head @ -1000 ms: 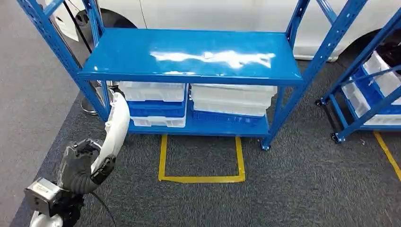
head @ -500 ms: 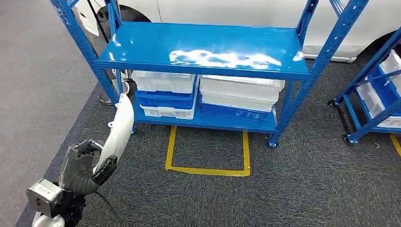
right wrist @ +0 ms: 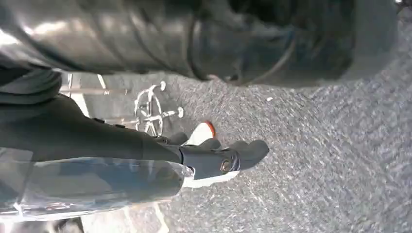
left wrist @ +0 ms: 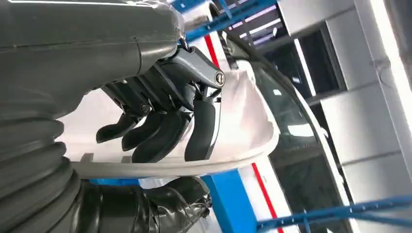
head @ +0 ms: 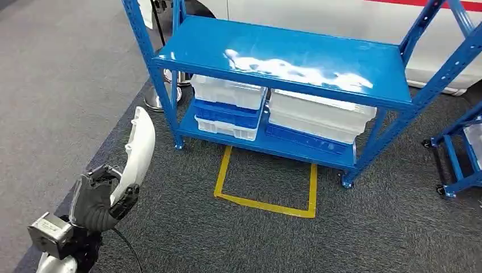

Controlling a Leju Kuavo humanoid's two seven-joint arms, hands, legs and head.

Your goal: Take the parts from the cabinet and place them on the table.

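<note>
My left hand [head: 99, 199] grips a long curved white plastic part [head: 139, 151] near its lower end, and the part stands upright at the lower left of the head view. In the left wrist view the dark fingers [left wrist: 160, 126] wrap over the white part [left wrist: 243, 131]. The blue cabinet [head: 273, 62] stands ahead, with stacked white and blue bins [head: 227, 102] on its lower shelf. My right hand [right wrist: 218, 160] hangs over the carpet with a dark finger stretched out and nothing in it.
A yellow taped square [head: 264, 190] marks the dark carpet in front of the cabinet. A second blue rack [head: 457, 156] on wheels stands at the right. A white car [head: 341, 20] is behind the cabinet. A round metal stand base [head: 156, 99] sits beside the cabinet's left leg.
The whole picture has shifted: the camera has turned left, so the cabinet now sits further right and skewed. My left hand keeps holding the white part in the same way.
</note>
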